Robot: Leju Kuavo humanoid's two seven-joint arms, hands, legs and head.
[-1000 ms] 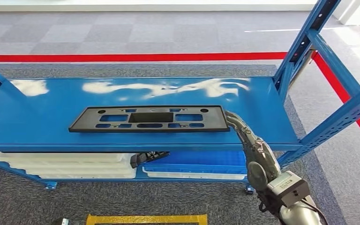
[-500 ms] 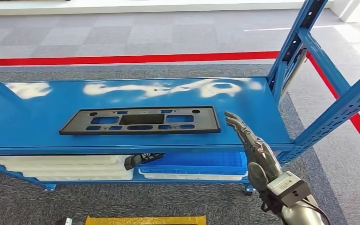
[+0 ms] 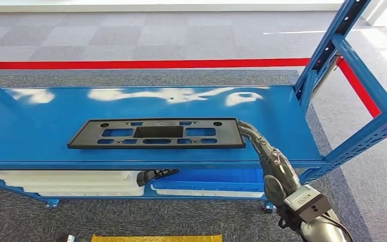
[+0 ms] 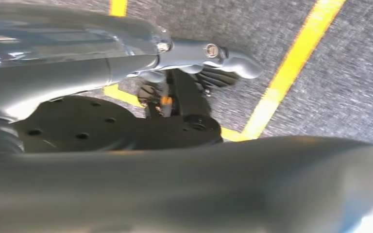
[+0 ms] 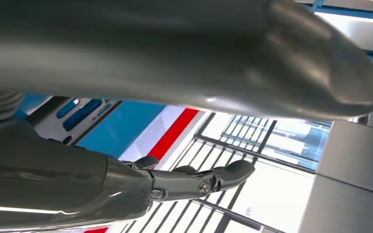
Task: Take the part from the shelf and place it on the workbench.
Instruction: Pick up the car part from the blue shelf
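A long flat black part (image 3: 156,133) with several cut-outs lies on the blue shelf (image 3: 35,126), along its front edge. My right hand (image 3: 268,157) reaches up from below right with its fingers stretched out. Its fingertips (image 3: 244,126) meet the part's right end, and the hand holds nothing. In the right wrist view the fingers (image 5: 189,182) are straight and apart from the thumb, with the part (image 5: 80,110) beyond them. My left hand (image 4: 175,58) hangs over the grey carpet with its fingers extended and nothing in it.
Under the top board lie white trays (image 3: 65,181), a blue tray (image 3: 211,177) and a small black object (image 3: 153,175). Blue perforated uprights (image 3: 327,50) rise at the shelf's right end. A red line (image 3: 131,64) crosses the floor behind, and yellow tape (image 3: 156,237) lies in front.
Half a second ago my right fingertips stood a little to the right of the part's end; now they meet it, as one second ago. The camera has shifted slightly.
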